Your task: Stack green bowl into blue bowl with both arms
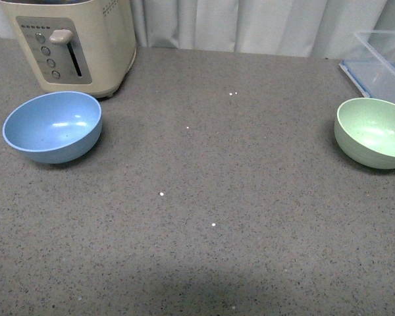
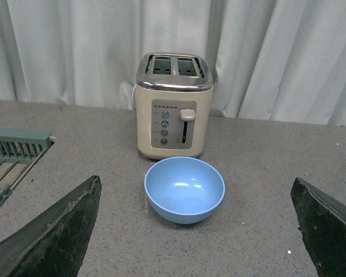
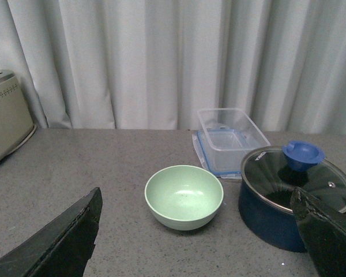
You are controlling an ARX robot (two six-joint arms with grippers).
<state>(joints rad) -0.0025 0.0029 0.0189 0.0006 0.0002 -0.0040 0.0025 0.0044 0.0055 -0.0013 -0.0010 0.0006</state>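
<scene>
Grey speckled counter (image 1: 204,164), nothing lifted: opening step, the approach. Green bowl (image 1: 375,131) sits at the right edge of the front frame, mid-height, upright and empty. Blue bowl (image 1: 52,125) is at left, just in front of a cream toaster (image 1: 72,39). Bowls are well apart. No arms show in the front view. Left gripper (image 2: 195,180) is spread wide, empty, touching nothing, with the blue bowl ahead. Right gripper (image 3: 196,190) is likewise wide and empty, facing the green bowl beside a lidded pot (image 3: 294,202). Likely next: right gripper drops to the green rim and pinches it; left probably steadies the blue bowl.
</scene>
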